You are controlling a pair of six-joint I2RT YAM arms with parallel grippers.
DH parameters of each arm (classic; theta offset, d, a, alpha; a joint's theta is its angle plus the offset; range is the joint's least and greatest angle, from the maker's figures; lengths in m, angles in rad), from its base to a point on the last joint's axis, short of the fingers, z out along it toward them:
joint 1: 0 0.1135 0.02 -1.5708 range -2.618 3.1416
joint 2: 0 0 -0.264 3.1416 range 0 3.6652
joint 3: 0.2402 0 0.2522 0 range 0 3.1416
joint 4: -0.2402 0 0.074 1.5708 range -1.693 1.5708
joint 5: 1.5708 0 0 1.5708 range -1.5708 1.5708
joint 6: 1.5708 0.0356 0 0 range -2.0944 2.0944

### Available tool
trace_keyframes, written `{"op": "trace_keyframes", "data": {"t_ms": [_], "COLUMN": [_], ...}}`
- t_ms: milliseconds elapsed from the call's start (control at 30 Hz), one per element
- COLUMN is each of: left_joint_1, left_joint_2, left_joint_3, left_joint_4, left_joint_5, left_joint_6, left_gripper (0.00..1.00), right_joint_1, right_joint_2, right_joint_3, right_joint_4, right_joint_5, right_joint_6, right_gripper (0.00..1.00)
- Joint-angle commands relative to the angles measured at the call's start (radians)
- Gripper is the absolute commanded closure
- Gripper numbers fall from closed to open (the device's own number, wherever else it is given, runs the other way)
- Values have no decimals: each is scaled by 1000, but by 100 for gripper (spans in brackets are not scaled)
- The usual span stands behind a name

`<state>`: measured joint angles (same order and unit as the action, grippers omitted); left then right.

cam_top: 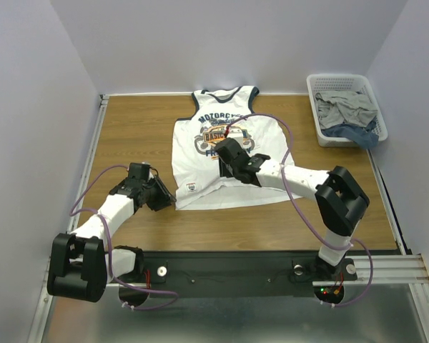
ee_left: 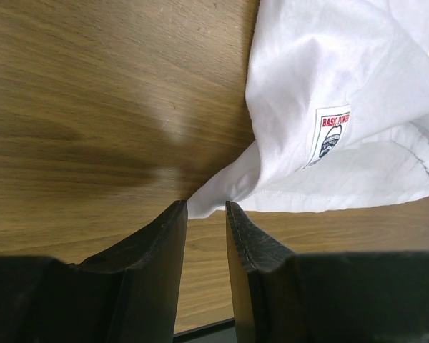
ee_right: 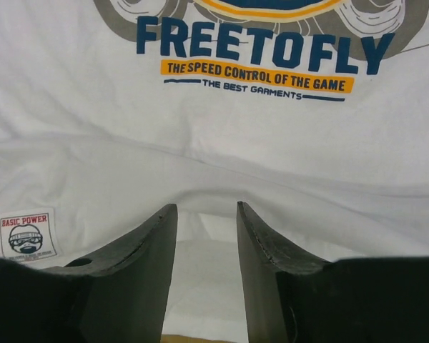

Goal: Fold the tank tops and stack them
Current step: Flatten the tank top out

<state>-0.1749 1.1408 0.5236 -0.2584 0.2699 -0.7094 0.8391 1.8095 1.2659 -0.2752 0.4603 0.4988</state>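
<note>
Right gripper, jaws parted and empty, hangs over the shirt, which lies flat mid-table, neck at twelve, hem at six. Left gripper, likewise parted, is nearer the hem's seven-o'clock corner, just at its tips.

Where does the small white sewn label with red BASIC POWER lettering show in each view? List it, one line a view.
Top external: label at the white tank top's near-left hem corner.
Left wrist: right of centre, on the cloth.
Right wrist: lower-left edge.
Shared landmark: the white tank top itself, in all three.
</note>
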Motion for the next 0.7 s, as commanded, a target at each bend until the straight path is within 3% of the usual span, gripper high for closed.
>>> {"op": "trace_keyframes", "data": {"t_ms": [0, 233, 667], "left_joint_1": [-5, -5, -5], "left_joint_2": [-36, -47, -46], "left_joint_3": [23, 23, 16], "left_joint_4": [-2, -10, -4], "left_joint_5": [-21, -29, -23], "left_joint_6": [4, -5, -9], "left_gripper": [59, 59, 59], "right_joint_1": [8, 25, 46], "right_joint_2": [-73, -67, 45], "right_joint_3": [-31, -83, -25], "right_joint_4": [41, 44, 51], "right_joint_5": [-52, -121, -137], "right_joint_6": [14, 14, 14], "right_gripper": [55, 56, 57]}}
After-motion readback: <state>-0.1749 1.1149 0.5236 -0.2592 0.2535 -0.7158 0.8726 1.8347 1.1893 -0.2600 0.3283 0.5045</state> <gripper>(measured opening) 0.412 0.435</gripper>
